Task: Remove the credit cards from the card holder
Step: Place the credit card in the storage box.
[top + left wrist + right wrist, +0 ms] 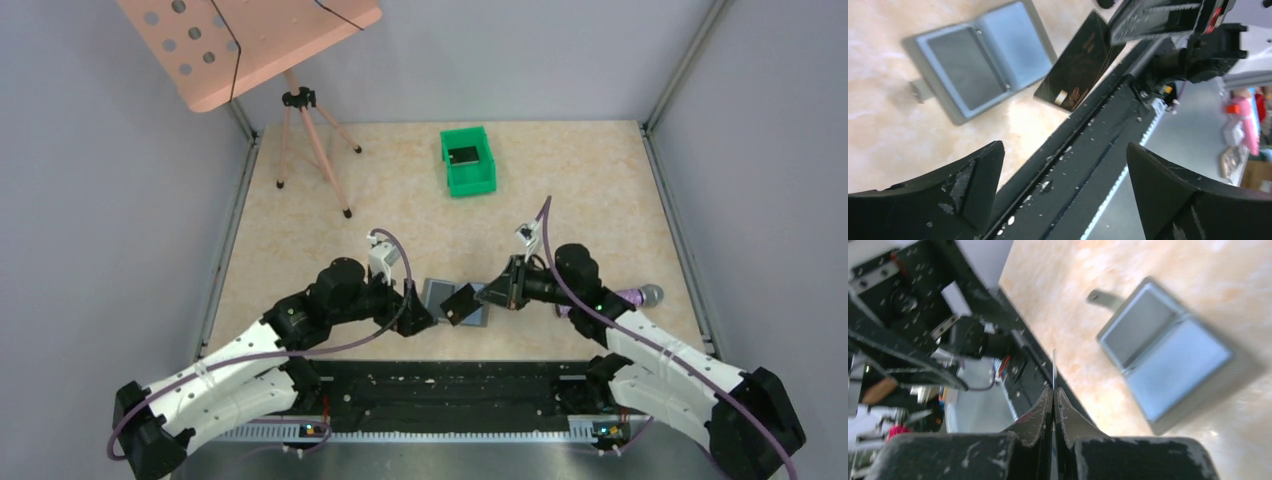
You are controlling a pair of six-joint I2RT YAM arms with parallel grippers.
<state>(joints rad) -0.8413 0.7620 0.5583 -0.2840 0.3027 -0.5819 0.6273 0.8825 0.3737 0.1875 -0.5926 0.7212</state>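
The grey card holder (436, 294) lies open on the table between the arms, its light blue inner panel up; it also shows in the left wrist view (979, 64) and the right wrist view (1160, 357). My right gripper (483, 297) is shut on a black credit card (460, 303) and holds it tilted over the holder's near right part. The card shows flat in the left wrist view (1080, 67) and edge-on between the shut fingertips in the right wrist view (1053, 367). My left gripper (1063, 172) is open and empty, just left of the holder (415, 320).
A green bin (468, 160) with a dark card in it stands at the back. A purple cylinder (637, 296) lies by the right arm. A pink stand on a tripod (305, 125) is at the back left. The black base rail (450, 385) runs along the near edge.
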